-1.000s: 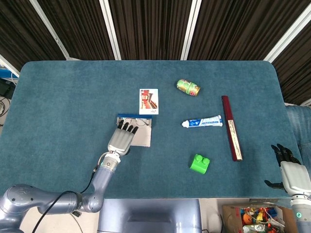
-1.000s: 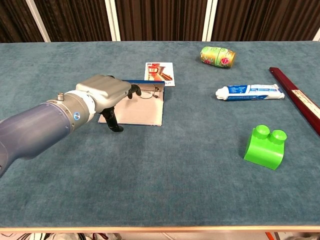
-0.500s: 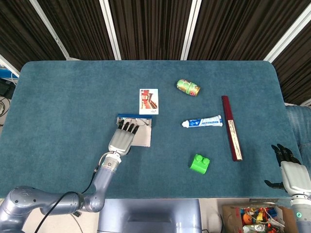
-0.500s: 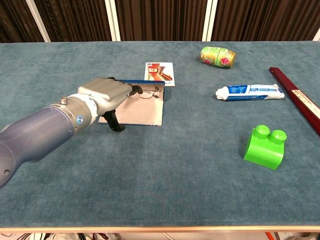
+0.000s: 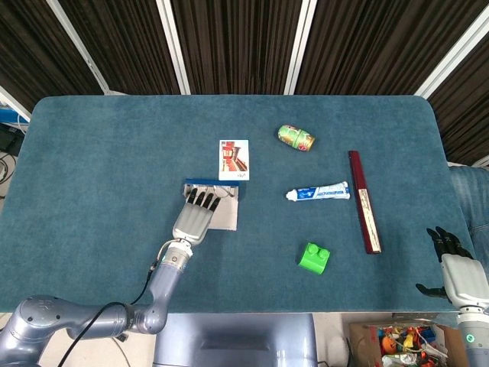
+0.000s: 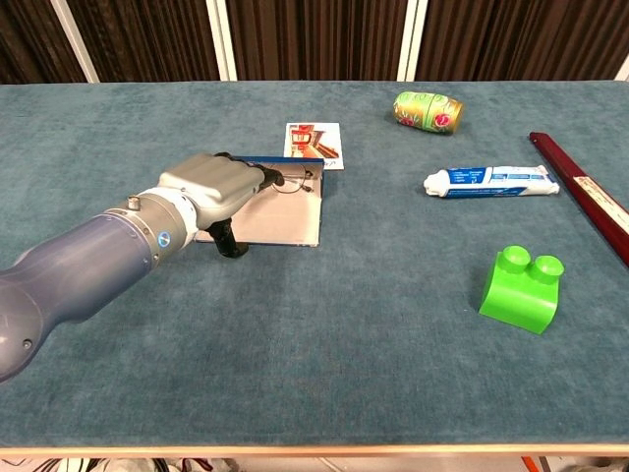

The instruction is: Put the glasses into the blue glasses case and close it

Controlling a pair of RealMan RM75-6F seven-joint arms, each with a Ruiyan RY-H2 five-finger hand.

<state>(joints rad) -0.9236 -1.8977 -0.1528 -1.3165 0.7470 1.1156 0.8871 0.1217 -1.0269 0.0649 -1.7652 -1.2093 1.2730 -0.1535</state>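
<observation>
Since the earlier frames the left hand (image 5: pixel 194 219) was shifted slightly right across the open case (image 6: pixel 280 218), its fingers (image 6: pixel 263 178) brought over the glasses (image 6: pixel 295 181) at the far end. The fingers were extended side by side, flat over the case; whether anything was gripped could not be told. A picture card (image 5: pixel 234 160) lay just beyond the case. A green can (image 5: pixel 296 138), toothpaste tube (image 5: pixel 318 193), long maroon box (image 5: pixel 364 201) and green block (image 5: pixel 314 258) were set well apart to the right. The right hand (image 5: pixel 457 271) was seen only in the head view, off the table (image 5: pixel 99 153) edge, fingers spread, empty. The thin wire frames were made out clearly only in the chest view. The table was covered in teal felt.
</observation>
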